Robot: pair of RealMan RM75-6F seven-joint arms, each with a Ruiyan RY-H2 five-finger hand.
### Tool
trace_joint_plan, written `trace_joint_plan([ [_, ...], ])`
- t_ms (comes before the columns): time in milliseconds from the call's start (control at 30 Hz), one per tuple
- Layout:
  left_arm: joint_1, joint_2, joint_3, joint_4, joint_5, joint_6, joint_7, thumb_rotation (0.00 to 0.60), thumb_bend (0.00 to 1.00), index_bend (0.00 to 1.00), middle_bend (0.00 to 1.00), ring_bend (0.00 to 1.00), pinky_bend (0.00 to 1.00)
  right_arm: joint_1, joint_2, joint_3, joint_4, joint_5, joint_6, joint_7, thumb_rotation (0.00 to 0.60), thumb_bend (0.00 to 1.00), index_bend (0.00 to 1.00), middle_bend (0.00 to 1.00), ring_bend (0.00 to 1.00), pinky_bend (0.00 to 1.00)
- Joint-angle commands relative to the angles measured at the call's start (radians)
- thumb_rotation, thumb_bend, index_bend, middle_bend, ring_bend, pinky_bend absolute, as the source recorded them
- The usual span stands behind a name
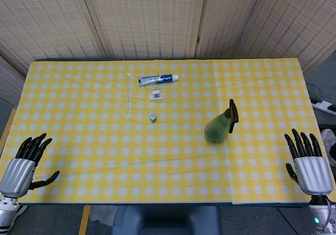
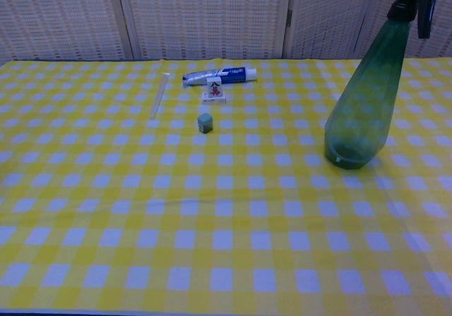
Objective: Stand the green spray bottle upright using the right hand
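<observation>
At the near left corner of the table [image 1: 73,140], the left hand [image 1: 22,164] hovers above the top with its fingers spread and nothing in them; the chest view does not show it. The table wears a yellow-and-white checked cloth.

Toward the far edge, left of centre, a thin white stick [image 1: 128,92] lies with its length running from far to near. Just right of its far end lies a toothpaste tube [image 1: 158,79], long axis parallel to the far edge, cap to the right. Just nearer than the tube sits a small white tile [image 1: 156,94] with a red mark on it, and nearer again, apart from it, a small pale green cube [image 1: 152,118].

The green spray bottle [image 1: 219,124] stands upright on its broad base in the right half of the table, about midway between the far and near edges, well apart from the small items. Its long axis runs vertically, the body narrowing upward to a black spray head at the top. In the chest view the bottle [image 2: 365,100] rises to the upper frame edge, its trigger pointing right.

At the near right corner, the right hand [image 1: 307,164] is held above the table, fingers spread, holding nothing, well apart from the bottle; it too is out of the chest view.
</observation>
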Motion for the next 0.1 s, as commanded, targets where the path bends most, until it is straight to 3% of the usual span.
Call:
trace_joint_plan([
  [33, 0.000, -0.001, 0.002, -0.001, 0.000, -0.002, 0.003, 0.432, 0.31, 0.00, 0.00, 0.09, 0.00, -0.080, 0.027, -0.005, -0.052, -0.021, 0.114, 0.056, 0.600, 0.36, 0.00, 0.00, 0.02, 0.00],
  [100, 0.000, -0.001, 0.003, -0.004, 0.005, 0.001, 0.001, 0.435, 0.31, 0.00, 0.00, 0.09, 0.00, -0.078, 0.028, -0.003, -0.055, -0.013, 0.095, 0.053, 0.600, 0.36, 0.00, 0.00, 0.02, 0.00],
])
